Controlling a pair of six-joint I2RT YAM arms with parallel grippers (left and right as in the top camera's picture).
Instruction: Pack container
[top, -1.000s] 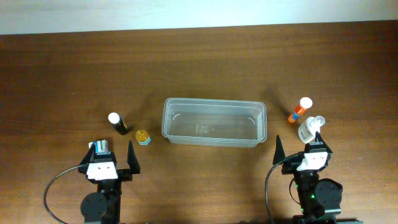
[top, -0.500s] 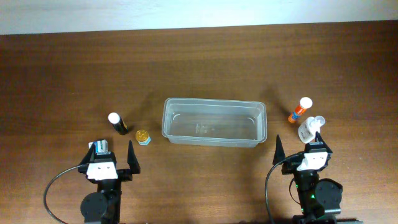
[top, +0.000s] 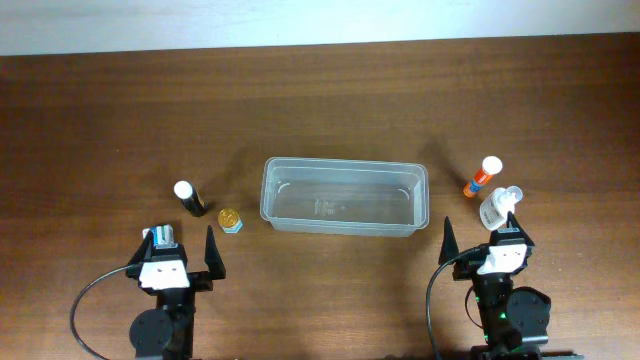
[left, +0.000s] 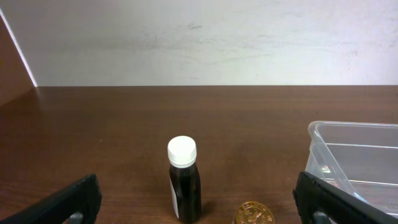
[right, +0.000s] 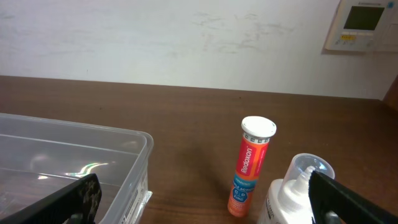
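The clear plastic container (top: 344, 196) stands empty at the table's middle; its corner shows in the left wrist view (left: 354, 167) and the right wrist view (right: 68, 165). A dark bottle with a white cap (top: 187, 198) (left: 184, 179) and a gold-lidded small jar (top: 230, 219) (left: 252, 213) stand left of it. An orange tube with a white cap (top: 481, 177) (right: 250, 165) and a white bottle with a clear cap (top: 497, 207) (right: 297, 193) stand to its right. My left gripper (top: 184, 256) (left: 199, 208) is open in front of the dark bottle. My right gripper (top: 484, 244) (right: 208, 205) is open in front of the white bottle.
The brown wooden table (top: 330, 100) runs back to a white wall. A wall-mounted control panel (right: 362, 25) shows in the right wrist view at top right.
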